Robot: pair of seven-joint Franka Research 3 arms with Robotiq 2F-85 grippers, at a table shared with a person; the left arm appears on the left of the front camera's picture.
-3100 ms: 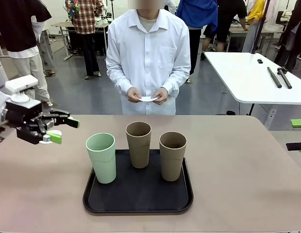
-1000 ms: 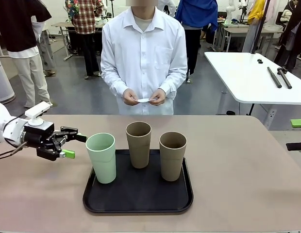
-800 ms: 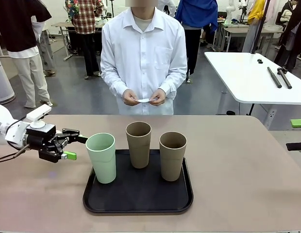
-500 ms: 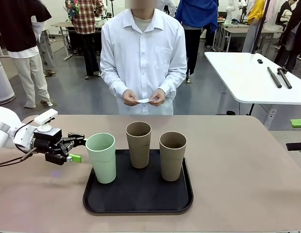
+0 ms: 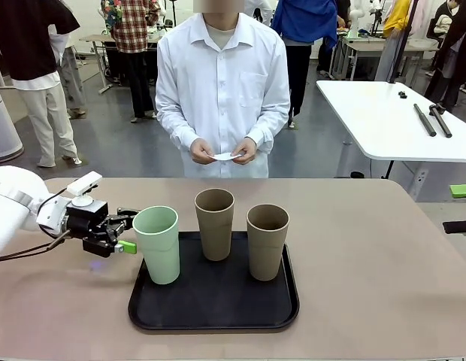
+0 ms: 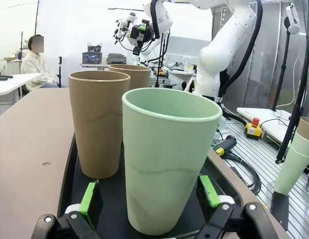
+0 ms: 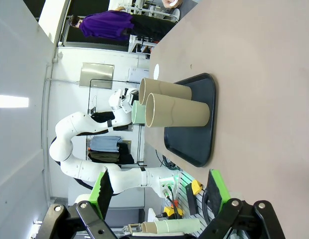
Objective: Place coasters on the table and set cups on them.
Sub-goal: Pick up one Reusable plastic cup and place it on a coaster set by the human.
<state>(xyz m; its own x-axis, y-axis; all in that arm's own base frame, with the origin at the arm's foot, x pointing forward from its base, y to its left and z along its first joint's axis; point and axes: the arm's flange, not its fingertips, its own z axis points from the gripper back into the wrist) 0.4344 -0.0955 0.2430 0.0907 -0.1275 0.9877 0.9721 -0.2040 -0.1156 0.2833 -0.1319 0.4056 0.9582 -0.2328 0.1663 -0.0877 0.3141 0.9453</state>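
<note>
A pale mint green cup (image 5: 158, 244) and two tan-brown cups (image 5: 215, 223) (image 5: 267, 241) stand upright on a black tray (image 5: 214, 304) on the beige table (image 5: 368, 256). My left gripper (image 5: 126, 230) is open at the mint cup's left side. In the left wrist view the mint cup (image 6: 167, 164) stands between its green pads (image 6: 89, 201), with a tan cup (image 6: 99, 127) behind. The person at the far side holds white coasters (image 5: 228, 156) in both hands. My right gripper (image 7: 159, 199) is open over the table, away from the tray (image 7: 194, 124).
A white table (image 5: 391, 120) with dark tools stands at the back right. Other people stand behind the person. Bare tabletop lies to the left and right of the tray and between the tray and the person.
My left gripper has moved right and lower, from well left of the tray to the mint cup, which now sits between its fingers. The cups have not moved.
</note>
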